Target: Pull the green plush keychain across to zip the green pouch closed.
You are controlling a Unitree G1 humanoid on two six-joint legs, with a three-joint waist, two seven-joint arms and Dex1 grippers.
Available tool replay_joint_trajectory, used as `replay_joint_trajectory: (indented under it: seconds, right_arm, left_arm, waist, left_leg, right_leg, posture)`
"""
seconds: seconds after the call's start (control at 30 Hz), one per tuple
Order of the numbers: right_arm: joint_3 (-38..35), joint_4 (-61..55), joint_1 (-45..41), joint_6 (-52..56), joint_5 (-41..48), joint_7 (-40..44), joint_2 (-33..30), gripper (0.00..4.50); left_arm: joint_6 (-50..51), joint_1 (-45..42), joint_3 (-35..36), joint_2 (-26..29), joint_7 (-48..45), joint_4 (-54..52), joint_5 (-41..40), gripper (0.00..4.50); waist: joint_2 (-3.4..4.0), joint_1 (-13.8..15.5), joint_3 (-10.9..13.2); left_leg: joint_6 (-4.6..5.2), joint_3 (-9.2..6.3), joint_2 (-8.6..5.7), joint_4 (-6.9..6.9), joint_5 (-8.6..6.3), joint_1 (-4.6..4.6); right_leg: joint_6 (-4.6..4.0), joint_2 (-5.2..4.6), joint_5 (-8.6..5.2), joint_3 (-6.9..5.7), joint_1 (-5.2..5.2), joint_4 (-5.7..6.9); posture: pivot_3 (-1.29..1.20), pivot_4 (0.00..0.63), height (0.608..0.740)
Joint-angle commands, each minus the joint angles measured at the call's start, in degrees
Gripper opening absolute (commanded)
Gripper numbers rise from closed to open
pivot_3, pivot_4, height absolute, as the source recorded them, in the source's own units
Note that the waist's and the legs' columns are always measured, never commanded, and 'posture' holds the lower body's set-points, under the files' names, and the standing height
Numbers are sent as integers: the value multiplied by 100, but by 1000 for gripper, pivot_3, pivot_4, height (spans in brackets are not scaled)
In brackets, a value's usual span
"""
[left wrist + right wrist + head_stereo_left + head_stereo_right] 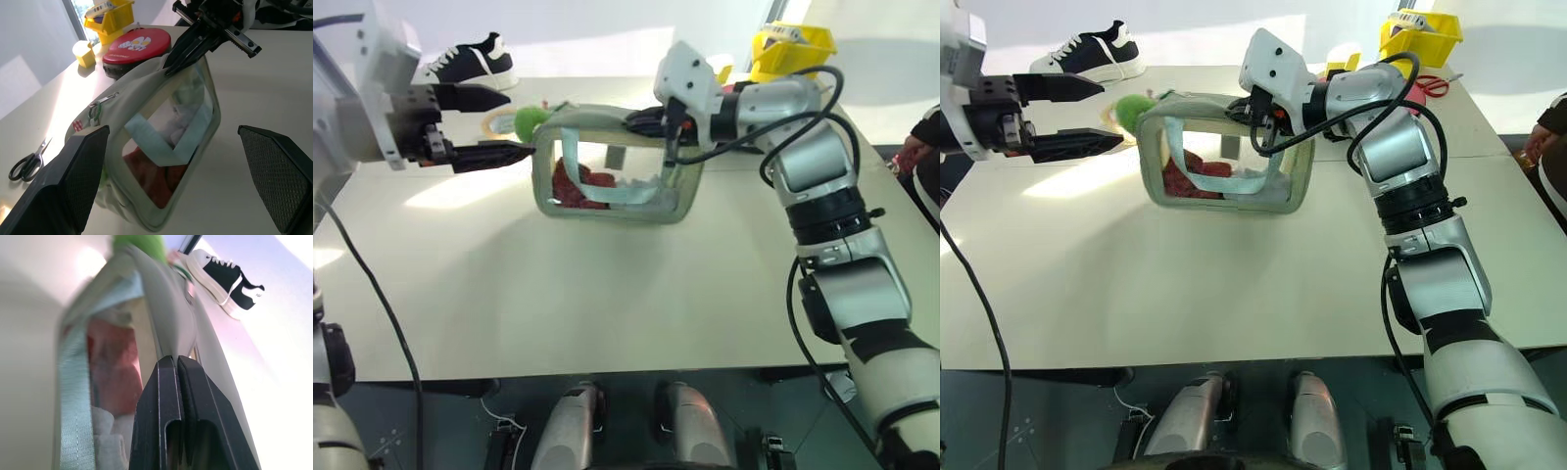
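We've got the green pouch (617, 166) held up above the desk (607, 294), and our right tool (172, 62) is clenched on the fabric at its top edge, right-hand end. The green plush keychain (529, 119) sits at the opposite top corner, just beside our left tool (504, 122), which is spread wide with nothing in it. We reckon this pouch is light and floppy, so it'll buckle unless that pinch holds. The fuzzy charm looks soft and squashy; we'd grip it low, near the zipper pull.
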Motion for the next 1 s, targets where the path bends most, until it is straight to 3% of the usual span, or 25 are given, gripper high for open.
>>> replay_joint_trajectory:
  seconds: [0.03, 0.47, 0.7, 0.83, 0.93, 1.0]
  right_arm:
    - [108, -790, 174, 228, 62, 34, 147, 49]
    - [108, -1045, 398, -9, 197, 60, 571, 49]
    - [112, -973, 489, -403, 171, 124, 520, 49]
    - [-97, -1106, 234, 91, 280, 92, 355, 49]
    - [-159, -1448, 191, 713, 421, 152, 165, 954]
    - [-148, -1676, 213, 1062, 438, 103, 77, 1982]
  left_arm:
    - [-140, -82, 89, 13, 9, -69, 19, 4500]
    - [-153, -58, 45, -4, 12, -114, 32, 4500]
    - [-182, -106, -38, 104, -129, -26, 128, 4500]
    - [-201, -39, -16, 81, -117, -71, 176, 4500]
    - [-194, -21, 1, 74, -100, -84, 179, 4500]
    - [-192, -19, 5, 70, -93, -83, 176, 4500]
  waist:
    - [0, 0, 0]
    - [-1, -4, 0]
    - [-2, 0, -1]
    - [-2, 0, -1]
    - [-2, 10, -1]
    - [-2, 7, -1]
  left_leg:
    - [1, 2, 0, 0, 0, 0]
    - [6, 15, 4, 6, -1, 10]
    - [6, 15, 2, 7, -2, 10]
    - [6, 15, 3, 7, -2, 10]
    - [6, 14, 3, 7, -2, 10]
    - [6, 14, 3, 6, -2, 10]
  right_leg:
    - [0, 0, 0, 0, 0, 0]
    - [1, 4, 1, 11, 3, 4]
    - [1, 4, 1, 11, 5, 2]
    - [1, 5, 0, 11, 4, 3]
    - [1, 3, 1, 12, 4, 3]
    - [1, 3, 0, 12, 4, 3]
  posture:
    - [0, 150, 740]
    - [0, 150, 740]
    - [0, 150, 740]
    - [0, 150, 740]
    - [0, 150, 740]
    - [0, 150, 740]
